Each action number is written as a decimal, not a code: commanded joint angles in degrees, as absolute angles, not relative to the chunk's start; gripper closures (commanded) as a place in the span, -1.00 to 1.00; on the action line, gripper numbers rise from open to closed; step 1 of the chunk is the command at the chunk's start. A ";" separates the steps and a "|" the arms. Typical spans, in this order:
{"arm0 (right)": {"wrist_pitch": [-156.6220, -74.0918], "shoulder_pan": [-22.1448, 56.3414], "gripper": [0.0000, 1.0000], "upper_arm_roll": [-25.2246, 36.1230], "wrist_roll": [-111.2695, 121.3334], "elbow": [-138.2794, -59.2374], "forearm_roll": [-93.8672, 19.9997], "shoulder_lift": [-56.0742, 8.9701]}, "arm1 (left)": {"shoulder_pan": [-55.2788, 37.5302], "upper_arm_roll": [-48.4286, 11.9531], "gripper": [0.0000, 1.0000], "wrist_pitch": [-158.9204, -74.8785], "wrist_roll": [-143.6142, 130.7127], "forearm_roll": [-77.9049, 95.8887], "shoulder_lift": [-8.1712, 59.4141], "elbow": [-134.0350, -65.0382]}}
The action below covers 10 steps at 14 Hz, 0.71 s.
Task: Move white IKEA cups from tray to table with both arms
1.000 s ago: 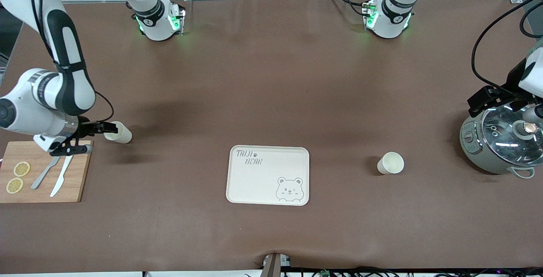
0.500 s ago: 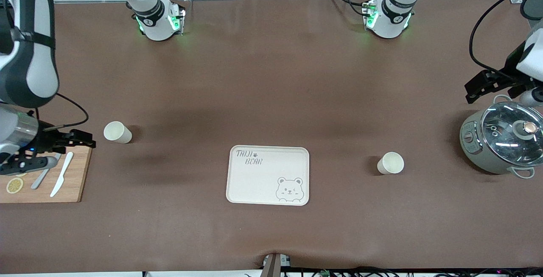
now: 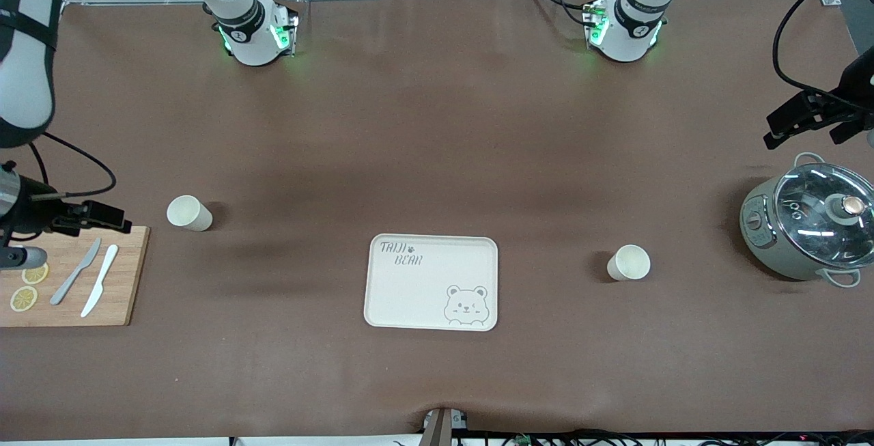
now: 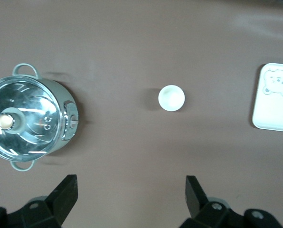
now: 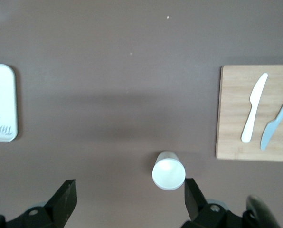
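**Both cups stand on the table, tray bare**

The right gripper (image 3: 102, 217) hangs over the corner of the wooden cutting board (image 3: 130, 275) at the right arm's end, its fingers spread wide and empty. The left gripper (image 3: 795, 121) hangs over bare table (image 3: 437, 125) beside the cooking pot (image 3: 806, 231) at the left arm's end, also wide apart with nothing between the fingers.

Taking the tray (image 3: 410, 296) as the centre of a clock face in the front view, one white cup (image 3: 189, 213) stands at about ten o'clock, well apart from the tray and near the cutting board; the other white cup (image 3: 629, 262) stands at about three o'clock, between tray and pot. Both are upright and neither touches a gripper. The tray holds nothing (only its bear drawing and lettering show).

By this layout the task looks finished, with both arms clear of the cups.

The cups look light, rigid and smooth-walled, probably easy to tip with a sideways nudge. Being handleless and slightly tapered, each would best be pinched across the wall just under the rim, with moderate force, since a hard squeeze could let a smooth taper slip.

Two knives (image 3: 100, 281) and lemon slices (image 3: 24, 298) lie on the board.
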<state>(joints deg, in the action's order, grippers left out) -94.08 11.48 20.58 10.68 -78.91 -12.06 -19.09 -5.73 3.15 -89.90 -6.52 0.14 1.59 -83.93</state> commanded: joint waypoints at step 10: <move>-84.11 11.43 -1.00 19.95 9.67 -84.44 -6.68 -6.34 | -6.42 1.50 -1.00 -88.51 -5.45 1.14 1.76 -85.60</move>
